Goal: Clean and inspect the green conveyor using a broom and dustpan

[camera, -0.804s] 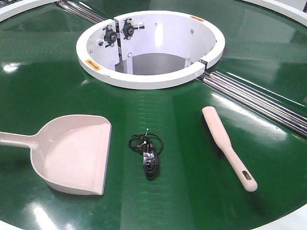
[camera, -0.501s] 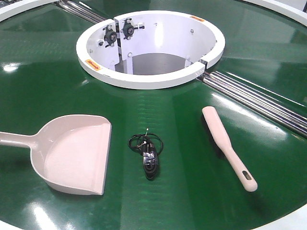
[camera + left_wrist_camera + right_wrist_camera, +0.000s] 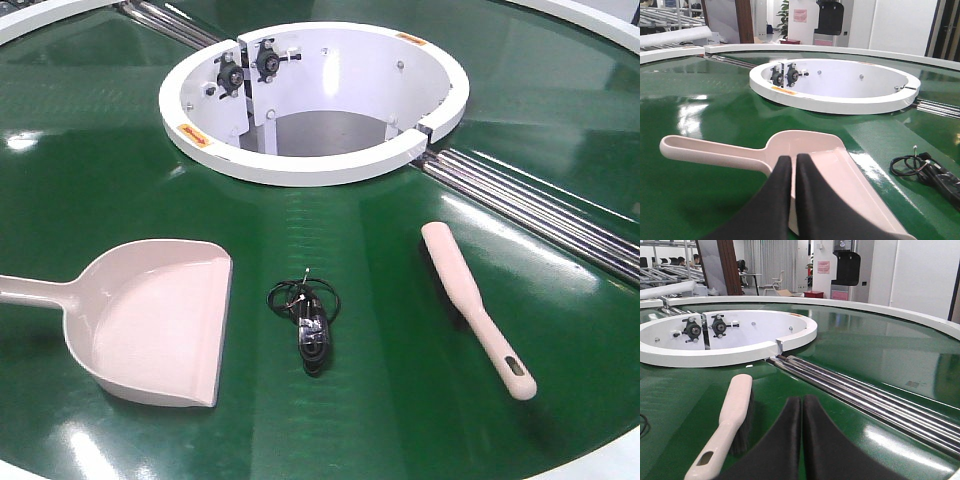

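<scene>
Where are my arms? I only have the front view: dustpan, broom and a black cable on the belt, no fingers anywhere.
Observer: In the left wrist view, the left fingers are shut and empty, aimed at the dustpan near where its handle meets the pan. I cannot tell their height above it.
Operator: And the right arm?
Observer: In the right wrist view, the right fingers are also shut and empty. The broom lies just to their left in that view, handle end nearest the camera.
Operator: What bounds the belt on the far side?
Observer: A white outer rim, with a room behind it.
</scene>
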